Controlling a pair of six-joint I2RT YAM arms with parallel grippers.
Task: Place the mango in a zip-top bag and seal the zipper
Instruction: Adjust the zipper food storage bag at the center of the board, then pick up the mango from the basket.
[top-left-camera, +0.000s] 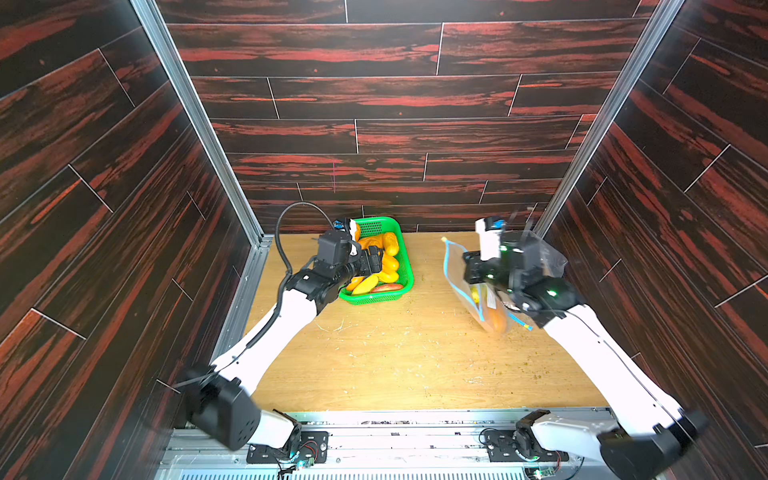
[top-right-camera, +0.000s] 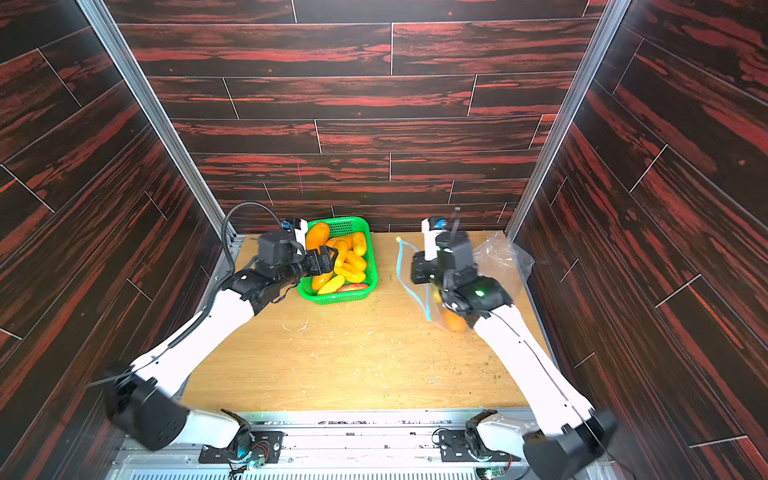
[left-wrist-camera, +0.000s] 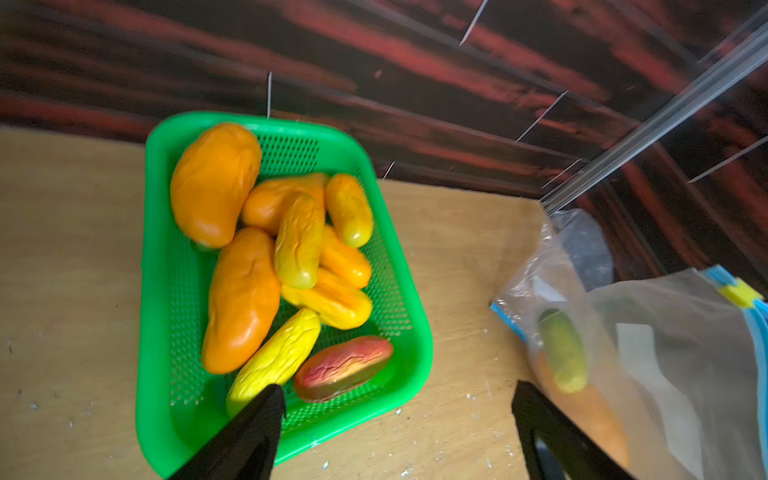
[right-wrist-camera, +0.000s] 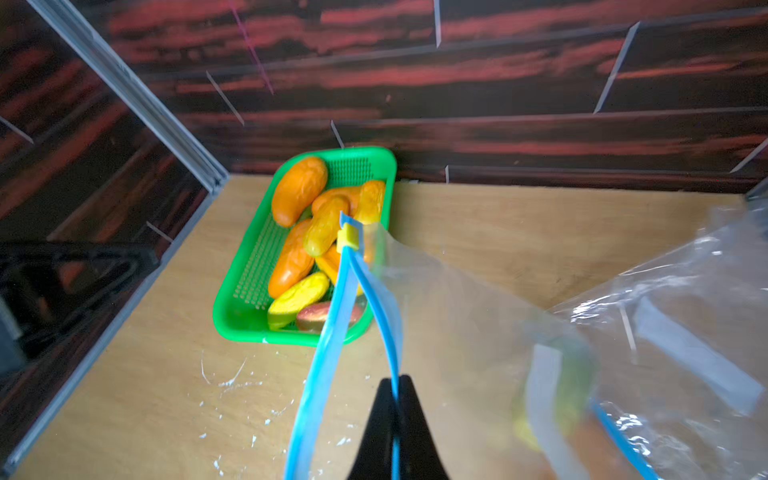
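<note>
Mango (left-wrist-camera: 563, 351), green-yellow, blurred inside clear bag (left-wrist-camera: 685, 365)

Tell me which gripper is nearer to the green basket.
Left. The left gripper hangs open right over the green basket and its mangoes. The right gripper is well apart from it, shut on the blue zipper strip of the zip-top bag.

No legible text, brand or number in any of my views. The white panel (right-wrist-camera: 698, 361) on the zip-top bag (right-wrist-camera: 478, 316), just beside my right pincer (right-wrist-camera: 395, 384), is too blurred to read. The green basket (left-wrist-camera: 160, 291) ahead of my left pincer (left-wrist-camera: 399, 388) carries no marking I can read.
</note>
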